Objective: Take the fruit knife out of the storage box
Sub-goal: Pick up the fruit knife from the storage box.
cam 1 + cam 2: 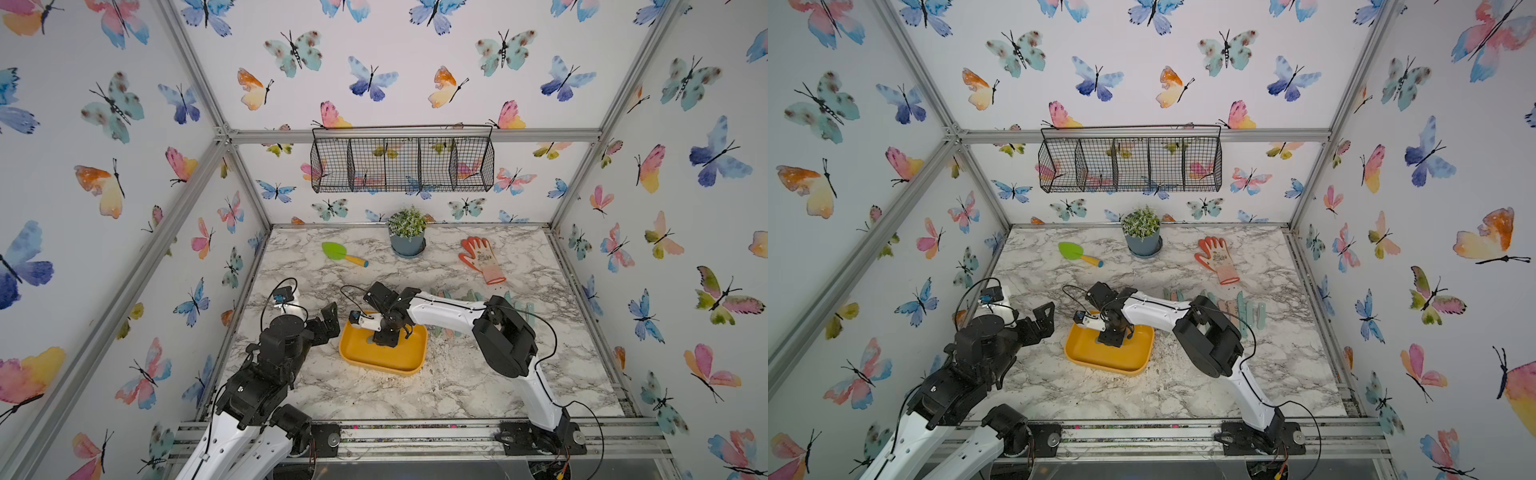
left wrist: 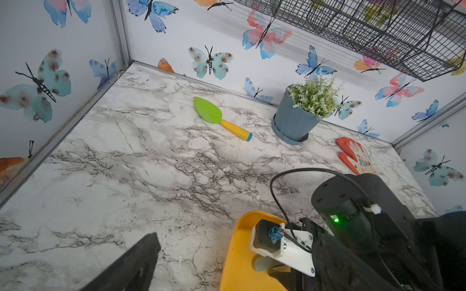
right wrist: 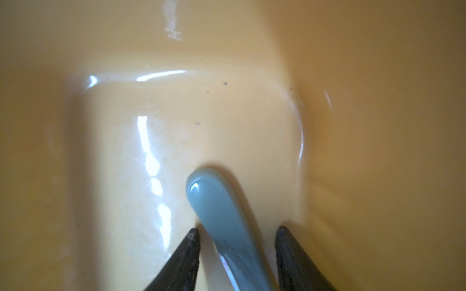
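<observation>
The storage box (image 1: 409, 357) sits front-middle on the bench (image 1: 415, 390), the fruit knife (image 3: 222, 219) in it between the right claw's (image 3: 237, 234) jaws, the left claw (image 1: 328, 320) just left of it — behind, left to right, trowel (image 1: 343, 253), potted plant (image 1: 407, 237), glove (image 1: 482, 257), under the wall's wire basket (image 1: 403, 164).

The shallow yellow-orange storage box (image 1: 401, 361) sits flat on the marble tabletop (image 1: 374, 399); the fruit knife (image 3: 216, 214), rounded grey-blue handle showing, lies on its glossy floor
</observation>
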Motion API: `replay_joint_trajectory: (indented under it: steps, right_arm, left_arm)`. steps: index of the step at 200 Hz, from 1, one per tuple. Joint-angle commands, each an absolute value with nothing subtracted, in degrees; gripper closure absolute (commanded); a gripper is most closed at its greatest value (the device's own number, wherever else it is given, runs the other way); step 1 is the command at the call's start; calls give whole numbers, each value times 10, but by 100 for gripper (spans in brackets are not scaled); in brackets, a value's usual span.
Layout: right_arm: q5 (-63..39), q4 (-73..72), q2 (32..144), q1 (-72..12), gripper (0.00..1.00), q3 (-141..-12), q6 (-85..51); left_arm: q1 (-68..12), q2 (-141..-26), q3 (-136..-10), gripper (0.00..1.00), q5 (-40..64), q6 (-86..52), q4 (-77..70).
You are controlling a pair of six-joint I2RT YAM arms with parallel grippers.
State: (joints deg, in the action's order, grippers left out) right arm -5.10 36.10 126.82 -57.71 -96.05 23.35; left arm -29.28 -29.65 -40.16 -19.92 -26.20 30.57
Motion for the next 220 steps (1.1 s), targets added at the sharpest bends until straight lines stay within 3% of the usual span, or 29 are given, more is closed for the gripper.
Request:
replay_joint_trajectory:
  steps: [1,78,220]
  right_arm:
    - [-54,416,1308,-575,52,-963,226]
    - [-64,418,1293,-575,73,-969,214]
    - [-81,352,1142,-574,76,-941,136]
  left_arm:
    - [-295,-287,-398,2,-215,-265,306]
    - [-295,-283,-399,2,-222,-266,308]
    - [-294,-295,-399,2,-221,-268,312]
